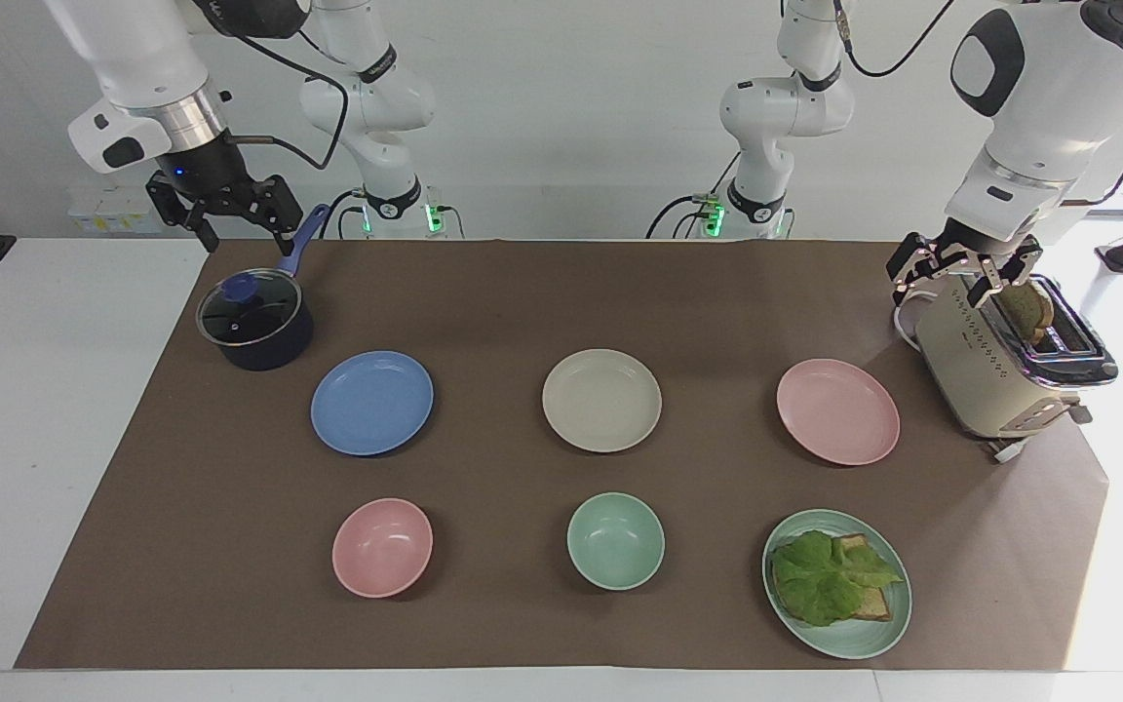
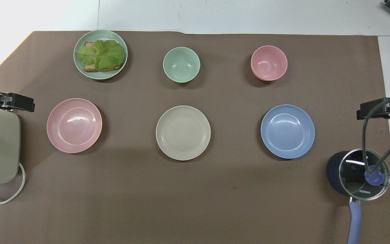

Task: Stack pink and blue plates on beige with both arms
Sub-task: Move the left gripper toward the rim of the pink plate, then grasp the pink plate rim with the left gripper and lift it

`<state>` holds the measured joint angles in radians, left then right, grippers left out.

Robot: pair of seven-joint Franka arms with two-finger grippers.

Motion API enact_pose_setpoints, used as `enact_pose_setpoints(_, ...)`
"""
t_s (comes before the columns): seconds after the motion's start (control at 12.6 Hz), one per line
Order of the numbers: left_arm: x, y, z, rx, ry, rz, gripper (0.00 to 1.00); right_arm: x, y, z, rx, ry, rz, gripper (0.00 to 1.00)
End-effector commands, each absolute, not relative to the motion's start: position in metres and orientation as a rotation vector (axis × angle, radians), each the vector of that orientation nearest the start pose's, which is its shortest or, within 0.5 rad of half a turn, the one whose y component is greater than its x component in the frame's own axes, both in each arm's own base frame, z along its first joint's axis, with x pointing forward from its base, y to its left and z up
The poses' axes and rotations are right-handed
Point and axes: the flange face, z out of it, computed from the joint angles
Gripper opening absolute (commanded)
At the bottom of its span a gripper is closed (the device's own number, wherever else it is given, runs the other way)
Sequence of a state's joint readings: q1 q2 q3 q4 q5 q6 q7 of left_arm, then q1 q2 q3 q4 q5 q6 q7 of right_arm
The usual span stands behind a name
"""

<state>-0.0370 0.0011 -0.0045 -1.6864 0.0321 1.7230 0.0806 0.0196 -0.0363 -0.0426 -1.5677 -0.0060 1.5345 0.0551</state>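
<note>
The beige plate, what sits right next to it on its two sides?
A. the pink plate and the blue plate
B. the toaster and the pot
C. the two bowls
A: the beige plate lies in a row between the blue plate and the pink plate, all three apart and unstacked.

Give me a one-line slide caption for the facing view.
Blue plate, beige plate and pink plate lie unstacked in a row; both open grippers hang at the table's ends.

Three unstacked plates [image 1: 601, 400] on mat [image 1: 522, 292]
</note>
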Motion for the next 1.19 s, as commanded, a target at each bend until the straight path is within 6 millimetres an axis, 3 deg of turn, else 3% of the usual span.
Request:
enact_pose_setpoints(0.0, 0.570, -0.020, 0.526, -3.113, 0.212, -0.078, 1.00, 0.537, -0.015, 0.645, -3.144, 0.140, -0.012, 1.00)
enact_pose_setpoints(0.32, 0.583, -0.015, 0.440, -3.116, 0.199, -0.050, 1.00, 0.537, -0.015, 0.645, -3.144, 0.140, -0.012, 1.00)
enact_pose_setpoints(0.4, 0.589, 0.001, 0.422, -3.120, 0.154, -0.030, 1.00, 0.537, -0.015, 0.645, -3.144, 0.140, -0.012, 1.00)
enact_pose_setpoints(0.64, 0.593, 0.027, 0.379, -3.127, 0.024, 0.058, 1.00, 0.537, -0.015, 0.645, -3.144, 0.140, -0.012, 1.00)
enact_pose_setpoints(0.8, 0.585, 0.027, 0.347, -3.126, -0.030, 0.106, 1.00, 0.537, -0.015, 0.645, -3.144, 0.140, -0.012, 1.00)
enact_pose_setpoints(1.11, 0.572, 0.033, 0.300, -3.116, -0.120, 0.247, 1.00, 0.537, -0.015, 0.645, -3.144, 0.140, -0.012, 1.00)
